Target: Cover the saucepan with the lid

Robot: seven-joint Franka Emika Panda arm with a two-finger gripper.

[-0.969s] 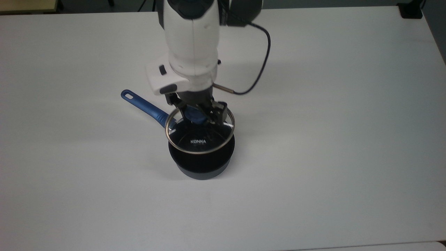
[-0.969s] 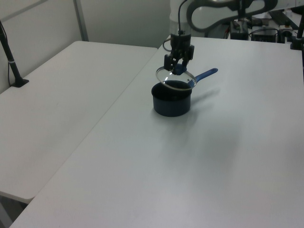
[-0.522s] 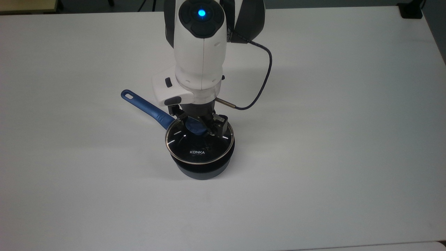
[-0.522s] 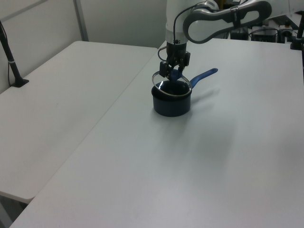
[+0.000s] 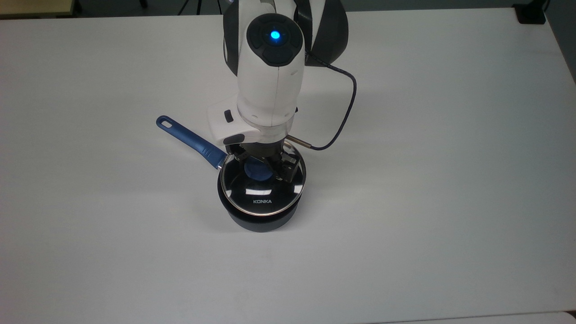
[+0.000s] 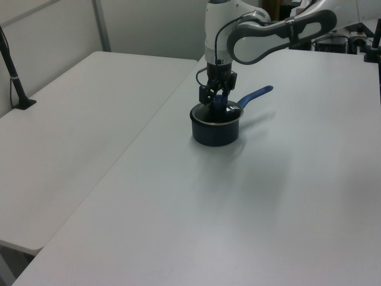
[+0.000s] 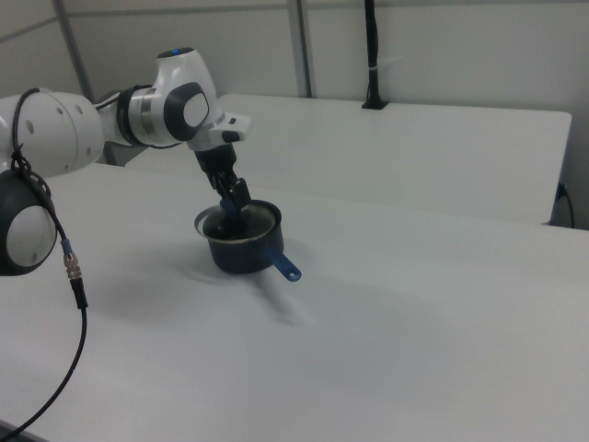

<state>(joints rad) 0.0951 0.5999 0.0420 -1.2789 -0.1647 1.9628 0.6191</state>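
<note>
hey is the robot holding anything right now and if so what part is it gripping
Yes. The gripper holds the lid by its blue centre knob, with the lid lying over the saucepan.

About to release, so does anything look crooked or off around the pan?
Yes, the lid does. It sits off-centre and slightly tilted on the saucepan, its edge past the rim on one side, with the gripper at its blue knob.

The lid (image 5: 262, 185) and pan (image 5: 261, 216) sit directly under the gripper (image 5: 263, 165), blocking the way down. The pan's handle (image 5: 189, 139) juts out beside the jaws toward the top view's upper left. On every other side of the jaws the table (image 5: 427, 180) lies bare.
</note>
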